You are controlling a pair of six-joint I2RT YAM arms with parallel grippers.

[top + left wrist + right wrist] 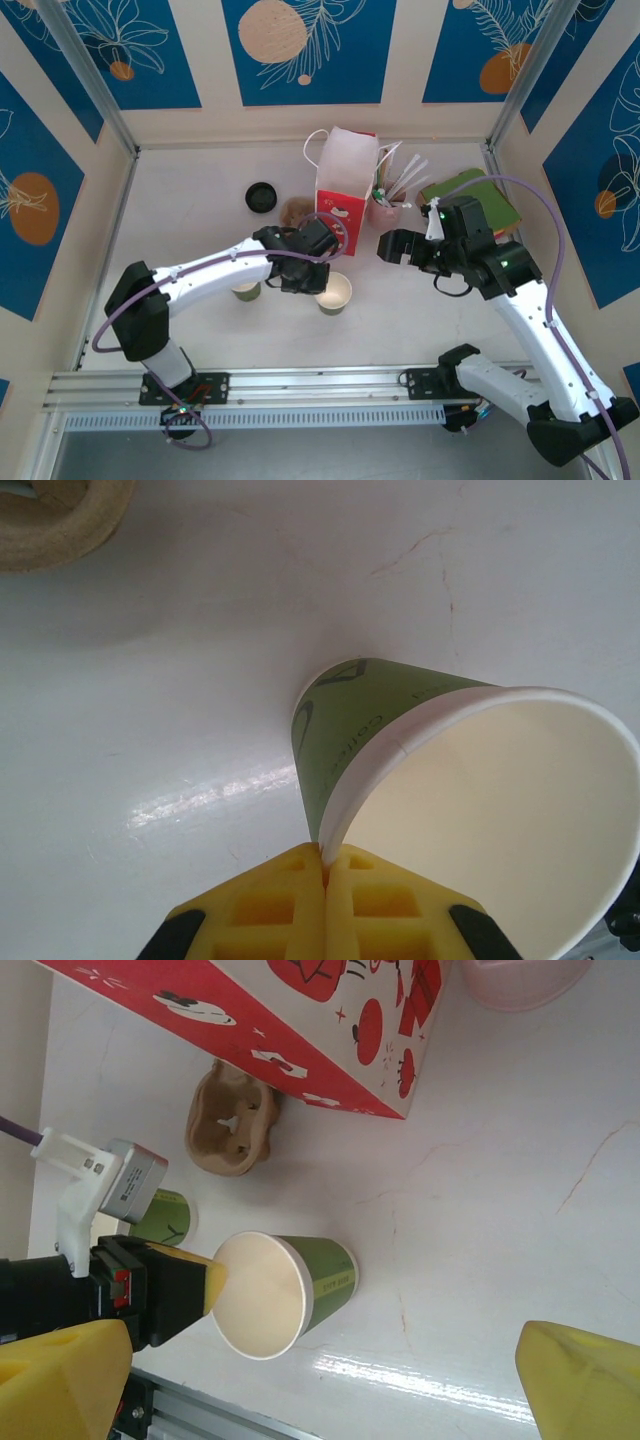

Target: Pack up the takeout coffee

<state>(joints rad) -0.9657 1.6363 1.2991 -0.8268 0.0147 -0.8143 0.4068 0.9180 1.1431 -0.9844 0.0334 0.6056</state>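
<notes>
A lidless green paper cup (pixel 335 292) with a cream inside stands on the white table in front of the red-and-white bag (pixel 345 185). My left gripper (pixel 323 278) is shut on its rim, and in the left wrist view the yellow fingertips (pixel 326 852) pinch the white edge of the cup (pixel 380 730). My right gripper (pixel 395 247) hangs open to the right of the cup, apart from it. In the right wrist view it (pixel 320 1360) frames the cup (pixel 330 1270) and the bag (pixel 300 1020). The takeout coffee cup is in view.
A loose black lid (pixel 262 196) lies at the back left. A brown cup carrier (pixel 296 211) sits beside the bag. Another green cup (pixel 246 291) stands under my left arm. A pink holder with stirrers (pixel 385 208) and a green pad (pixel 480 195) are at the back right.
</notes>
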